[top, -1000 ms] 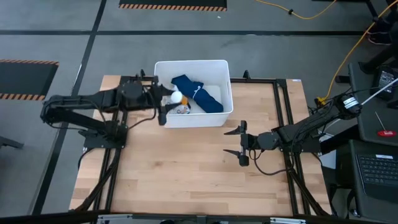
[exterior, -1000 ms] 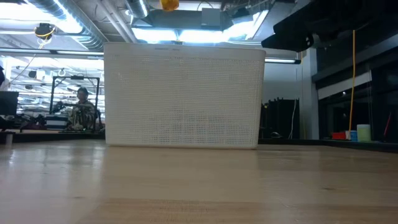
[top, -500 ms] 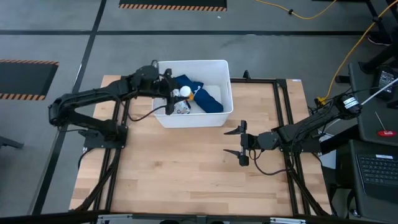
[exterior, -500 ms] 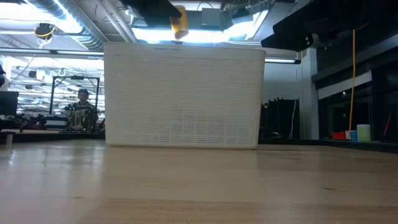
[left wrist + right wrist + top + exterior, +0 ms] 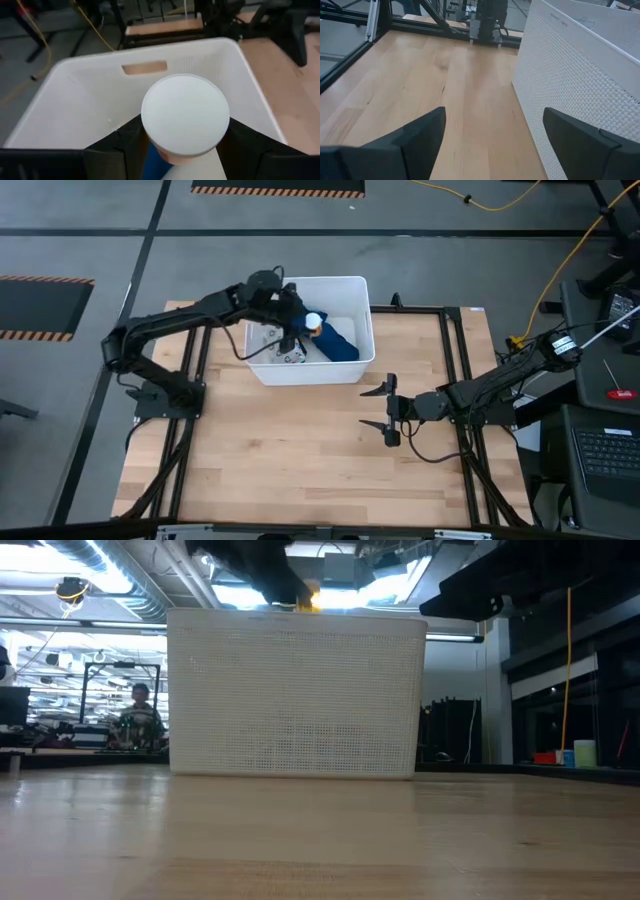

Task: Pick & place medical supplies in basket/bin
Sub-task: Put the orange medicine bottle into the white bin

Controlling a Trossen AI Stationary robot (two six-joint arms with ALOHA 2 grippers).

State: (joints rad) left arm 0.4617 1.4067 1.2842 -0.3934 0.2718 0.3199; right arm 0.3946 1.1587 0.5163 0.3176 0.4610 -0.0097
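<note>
I have the left gripper [image 5: 303,326] closed on a white-capped bottle [image 5: 185,116] above the white tub [image 5: 355,283], where the blue bundle [image 5: 338,344] and patterned packet [image 5: 291,355] already lie, so I judge only the release remains; the right gripper [image 5: 386,408] waits open mid-bench.

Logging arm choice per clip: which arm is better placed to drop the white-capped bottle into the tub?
Left. The left gripper holds the white-capped bottle over the tub; the right gripper waits open over bare table.
</note>
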